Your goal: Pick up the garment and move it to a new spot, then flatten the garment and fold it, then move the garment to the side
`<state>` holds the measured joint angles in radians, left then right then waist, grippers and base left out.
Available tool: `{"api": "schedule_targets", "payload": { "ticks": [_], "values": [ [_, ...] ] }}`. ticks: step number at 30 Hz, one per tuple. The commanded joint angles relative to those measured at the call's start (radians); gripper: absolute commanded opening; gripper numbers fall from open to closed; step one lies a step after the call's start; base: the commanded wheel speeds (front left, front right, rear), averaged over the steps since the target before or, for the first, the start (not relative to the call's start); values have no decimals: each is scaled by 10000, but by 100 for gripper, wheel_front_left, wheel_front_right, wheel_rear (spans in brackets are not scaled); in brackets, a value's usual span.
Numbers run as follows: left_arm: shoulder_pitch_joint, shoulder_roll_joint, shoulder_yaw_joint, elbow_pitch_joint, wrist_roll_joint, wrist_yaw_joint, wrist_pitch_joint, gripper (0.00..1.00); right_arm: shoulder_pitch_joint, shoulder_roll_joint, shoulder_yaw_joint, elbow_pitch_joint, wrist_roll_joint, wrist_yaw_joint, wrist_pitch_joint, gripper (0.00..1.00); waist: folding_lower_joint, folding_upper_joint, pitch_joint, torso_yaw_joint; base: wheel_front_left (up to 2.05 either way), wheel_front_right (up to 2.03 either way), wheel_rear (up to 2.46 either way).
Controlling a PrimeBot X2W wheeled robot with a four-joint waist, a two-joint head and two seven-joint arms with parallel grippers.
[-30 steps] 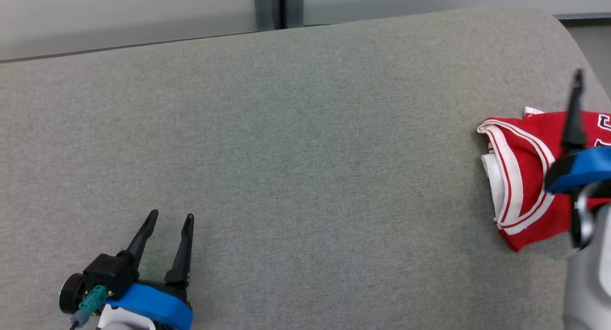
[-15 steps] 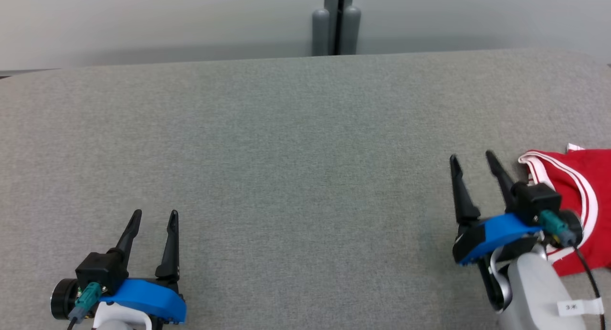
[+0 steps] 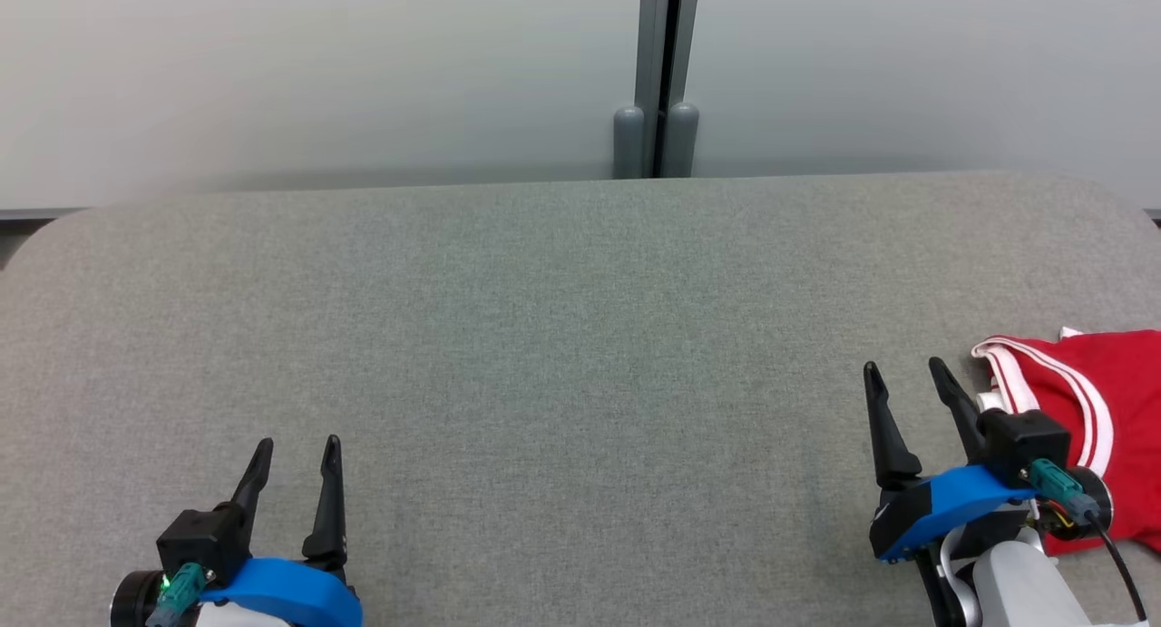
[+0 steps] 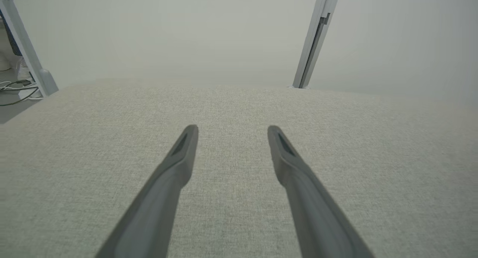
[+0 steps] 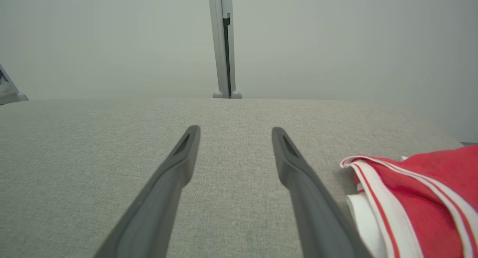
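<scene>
Looked down from the head at a wide grey tabletop with round corners. Saw the left gripper low at the left side, blue at its base. Found its two dark fingers a little way apart, pointing up the picture, with nothing held between them. Saw the same in the left wrist view: two long fingers spread, with bare tabletop between and past them. Spotted some cables past the tabletop's left edge in that view.

Saw a pale wall behind the tabletop, with a grey post in the middle of it, standing just past the far edge.

Moved on to the right gripper low at the right side, blue at its base too, on a pale arm. Found its fingers apart as well, about as much as the left ones, gripping nothing.

Saw the garment just beside that gripper, on its right, lying on the tabletop near the right edge. Was red with white bands along its edges, bunched into layers, with a white bit peeking out underneath. Got cut off by the picture's right border. In the right wrist view, saw the garment just right of the right finger, very close to it. Could not tell whether touching.
</scene>
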<state>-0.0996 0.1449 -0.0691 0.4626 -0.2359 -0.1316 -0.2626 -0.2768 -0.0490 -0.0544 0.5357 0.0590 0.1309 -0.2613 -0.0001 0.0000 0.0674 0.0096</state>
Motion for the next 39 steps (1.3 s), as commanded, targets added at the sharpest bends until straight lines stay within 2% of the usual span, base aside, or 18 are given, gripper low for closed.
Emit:
{"api": "schedule_targets", "payload": {
  "ticks": [1,16,17,22,39],
  "values": [
    [87,-100,103,-4,-25,18,-23,100,155,-44,6,3,77,-2,-44,100,1,0,-139,-67,0,0,0],
    [307,-314,472,179,-48,18,-23,100,421,-43,358,38,429,-2,-45,100,1,0,-791,-155,0,0,0],
    [225,-279,501,188,-59,0,0,0,263,0,348,66,408,0,0,0,1,0,-796,-153,0,0,0],
    [568,-387,517,556,-144,-6,78,0,564,80,333,463,449,0,85,0,1,-1,-803,-153,0,0,0],
    [387,-507,829,-64,-3159,-2,907,0,802,55,113,-294,3798,0,913,0,1,-1,-782,-145,0,0,0]
  ]
}}
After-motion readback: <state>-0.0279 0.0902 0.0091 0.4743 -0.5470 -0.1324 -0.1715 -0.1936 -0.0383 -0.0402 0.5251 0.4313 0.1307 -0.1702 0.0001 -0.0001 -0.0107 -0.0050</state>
